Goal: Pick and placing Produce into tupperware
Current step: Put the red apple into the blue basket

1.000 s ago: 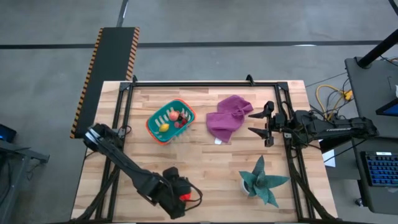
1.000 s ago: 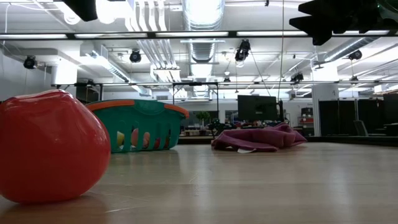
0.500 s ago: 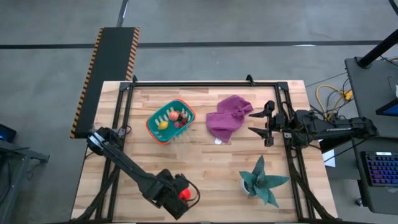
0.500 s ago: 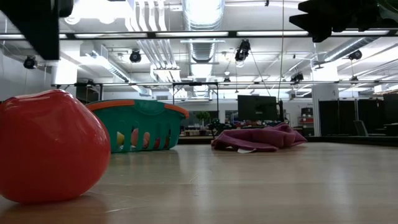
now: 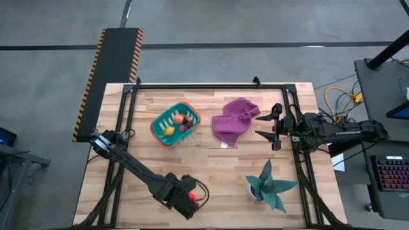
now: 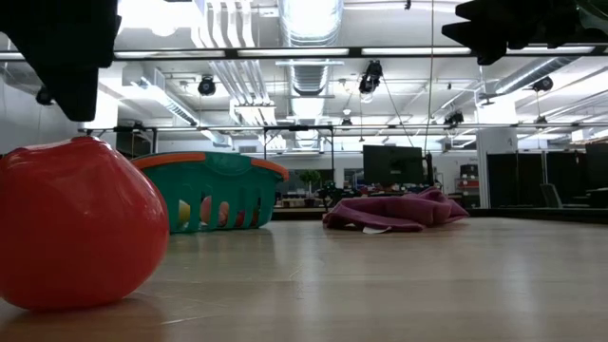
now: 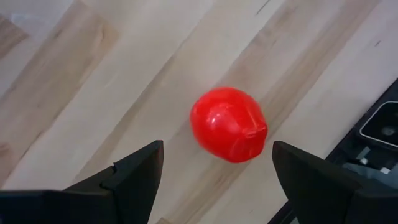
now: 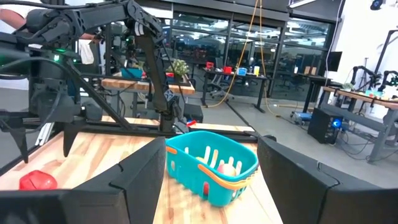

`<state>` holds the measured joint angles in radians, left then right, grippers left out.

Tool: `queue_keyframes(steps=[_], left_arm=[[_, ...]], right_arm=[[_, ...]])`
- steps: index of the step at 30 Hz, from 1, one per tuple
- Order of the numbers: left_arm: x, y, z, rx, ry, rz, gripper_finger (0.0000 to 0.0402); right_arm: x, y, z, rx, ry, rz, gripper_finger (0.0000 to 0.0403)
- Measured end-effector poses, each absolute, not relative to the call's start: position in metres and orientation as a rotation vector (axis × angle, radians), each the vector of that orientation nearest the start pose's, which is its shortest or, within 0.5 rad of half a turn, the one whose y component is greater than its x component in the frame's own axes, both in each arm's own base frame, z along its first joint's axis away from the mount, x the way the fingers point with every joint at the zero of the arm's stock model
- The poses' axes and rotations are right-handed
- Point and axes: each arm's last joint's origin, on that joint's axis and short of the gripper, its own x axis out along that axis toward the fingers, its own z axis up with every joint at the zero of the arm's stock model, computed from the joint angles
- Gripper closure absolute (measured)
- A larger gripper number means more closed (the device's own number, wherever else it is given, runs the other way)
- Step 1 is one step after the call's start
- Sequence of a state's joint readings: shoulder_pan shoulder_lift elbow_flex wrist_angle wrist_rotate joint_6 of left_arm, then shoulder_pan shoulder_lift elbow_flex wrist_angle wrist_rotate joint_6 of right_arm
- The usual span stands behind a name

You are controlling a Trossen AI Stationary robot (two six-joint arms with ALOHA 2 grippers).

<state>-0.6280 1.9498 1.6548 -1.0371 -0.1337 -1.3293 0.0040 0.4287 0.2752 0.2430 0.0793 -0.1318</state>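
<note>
Since a second ago the left claw (image 5: pixel 191 197) has come down lower, and it now hangs over the red ball (image 5: pixel 191 195); in the low view its dark body has come into the upper left corner. Its fingers stand apart — open, with nothing held — and the left wrist view shows the red ball (image 7: pixel 228 124) lying on bare wood in the gap between them, untouched. That view and the low view show the ball's glossy skin and its slightly lumpy, tomato-like shape; from above it is only a red spot half hidden by the claw.

At table height the red ball (image 6: pixel 78 224) fills the left foreground, with the tupperware (image 6: pixel 216 190) behind it — teal, slotted, orange-rimmed. The high view looks into the tupperware (image 5: pixel 155 126), where a yellow piece (image 5: pixel 169 131), an orange ball (image 5: pixel 177 119) and small red and dark bits lie.

The right claw (image 5: pixel 264 125) waits open by the table's right edge, beside the purple cloth (image 5: pixel 234 119). A teal spiky plant (image 5: pixel 269 185) sits near the front right.
</note>
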Motion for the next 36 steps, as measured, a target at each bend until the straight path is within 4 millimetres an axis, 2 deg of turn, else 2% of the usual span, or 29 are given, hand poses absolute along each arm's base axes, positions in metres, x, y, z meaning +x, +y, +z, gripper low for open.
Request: queue_keyframes(steps=[8, 18, 36], left_arm=[[0.332, -0.236, 0.224, -0.633, 1.311, 0.439, 0.0116], [0.349, -0.248, 0.213, -0.548, 1.366, 0.448, 0.0116], [0.352, -0.247, 0.204, -0.523, 1.317, 0.484, 0.0116]], right_arm=[[0.128, -0.002, 0.242, -0.128, -0.069, -0.08, 0.0156], [0.128, -0.002, 0.24, -0.129, -0.051, -0.078, 0.0156], [0.128, -0.002, 0.24, -0.129, -0.053, -0.076, 0.0156]])
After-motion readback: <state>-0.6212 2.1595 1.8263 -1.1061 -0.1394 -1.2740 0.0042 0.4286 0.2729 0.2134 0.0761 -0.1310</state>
